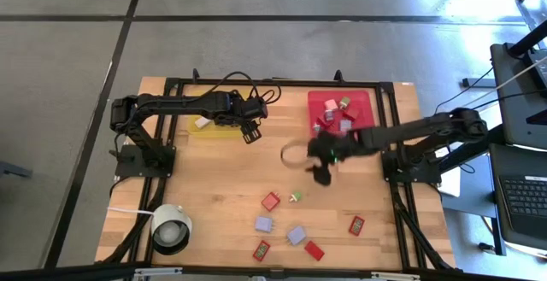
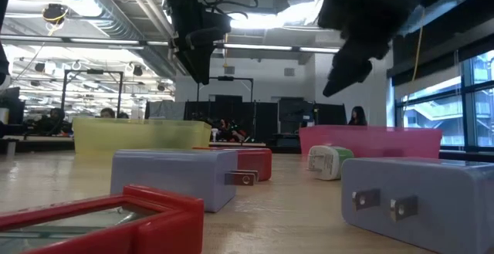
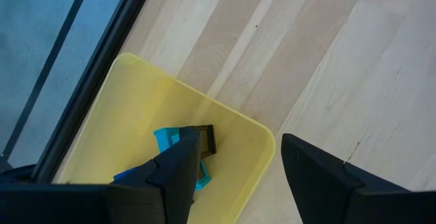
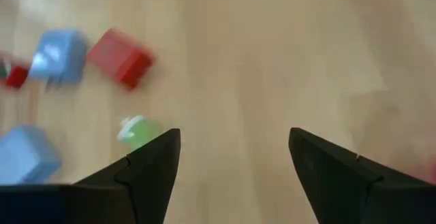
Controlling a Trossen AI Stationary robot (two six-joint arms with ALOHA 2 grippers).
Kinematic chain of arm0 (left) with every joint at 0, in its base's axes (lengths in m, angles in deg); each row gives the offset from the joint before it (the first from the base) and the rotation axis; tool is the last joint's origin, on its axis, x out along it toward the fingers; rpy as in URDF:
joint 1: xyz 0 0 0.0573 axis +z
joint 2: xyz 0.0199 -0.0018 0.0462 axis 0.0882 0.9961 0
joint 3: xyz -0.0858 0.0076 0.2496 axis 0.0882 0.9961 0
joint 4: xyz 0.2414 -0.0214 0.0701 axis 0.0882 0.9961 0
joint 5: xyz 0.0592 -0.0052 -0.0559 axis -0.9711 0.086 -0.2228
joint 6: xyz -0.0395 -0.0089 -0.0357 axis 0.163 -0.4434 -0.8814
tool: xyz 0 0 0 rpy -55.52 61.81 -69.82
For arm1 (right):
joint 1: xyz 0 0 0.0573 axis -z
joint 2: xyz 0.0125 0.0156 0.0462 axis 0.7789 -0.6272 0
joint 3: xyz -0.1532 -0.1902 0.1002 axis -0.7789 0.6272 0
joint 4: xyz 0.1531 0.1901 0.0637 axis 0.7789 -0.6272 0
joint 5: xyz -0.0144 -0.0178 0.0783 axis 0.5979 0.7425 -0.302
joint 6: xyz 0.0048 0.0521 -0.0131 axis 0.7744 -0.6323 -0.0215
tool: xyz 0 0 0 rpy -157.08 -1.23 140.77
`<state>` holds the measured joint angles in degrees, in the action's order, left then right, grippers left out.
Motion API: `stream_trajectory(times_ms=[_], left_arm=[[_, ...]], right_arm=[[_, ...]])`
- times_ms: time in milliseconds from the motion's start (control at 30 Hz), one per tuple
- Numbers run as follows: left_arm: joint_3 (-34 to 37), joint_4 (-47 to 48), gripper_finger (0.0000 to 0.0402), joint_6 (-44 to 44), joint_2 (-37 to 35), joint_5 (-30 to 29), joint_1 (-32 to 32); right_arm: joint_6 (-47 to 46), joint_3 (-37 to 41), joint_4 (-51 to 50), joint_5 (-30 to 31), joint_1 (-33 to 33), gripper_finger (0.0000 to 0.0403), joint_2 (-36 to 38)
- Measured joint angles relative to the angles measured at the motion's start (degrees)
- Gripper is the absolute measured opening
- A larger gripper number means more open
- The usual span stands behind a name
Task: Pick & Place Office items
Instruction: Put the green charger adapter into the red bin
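- Red block [image 2: 100, 221] lies nearest the low camera, flat on the table [image 1: 214, 191]; it is one of the items not yet sorted.
- Table, one: the job looks roughly half done (my judgement from how things lie). Seven items sit loose on the half away from the trays, and the rest are already in trays.
- Trays, two: the red tray [image 1: 367, 102] holds about five items, bunched too close to count surely. The yellow tray [image 1: 218, 128] holds at least two, a teal piece [image 3: 165, 139] and a dark clip [image 3: 206, 139].
- Grippers, two: the right gripper [image 1: 321, 175] hangs over bare wood between the red tray and the loose group, fingers spread, nothing between them. The left gripper [image 1: 251, 132] hangs at the yellow tray's edge, fingers likewise apart and empty.
- Corded device, one: white, at the table's corner (no part of the task).
- Loose items, counted: four red blocks, two lilac blocks [image 1: 263, 224], one small green piece [image 1: 296, 197].
- Left to do: all seven need lifting into a tray; which tray suits which colour I cannot tell.
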<state>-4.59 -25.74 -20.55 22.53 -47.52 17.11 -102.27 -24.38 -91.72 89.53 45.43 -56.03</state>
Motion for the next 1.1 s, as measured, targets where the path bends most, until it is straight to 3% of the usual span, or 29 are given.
stream_trajectory(times_ms=[267,467,833,1100], left_arm=[[0.00,0.00,0.0202,0.00,0.00,0.00,0.00],[0.00,0.00,0.0201,-0.02,0.00,0.00,0.00],[0.00,0.00,0.0202,-0.02,0.00,0.00,-0.02],[0.00,0.00,0.0200,-0.02,0.00,0.00,-0.02]], right_arm=[[3.53,0.20,5.61,4.50,-10.32,0.0276,-5.69],[3.52,0.19,13.19,4.29,-11.75,0.0277,-11.53],[3.57,0.17,18.46,1.08,-12.40,0.0277,-19.93],[15.09,0.15,19.55,1.14,-14.00,0.0277,-24.16]])
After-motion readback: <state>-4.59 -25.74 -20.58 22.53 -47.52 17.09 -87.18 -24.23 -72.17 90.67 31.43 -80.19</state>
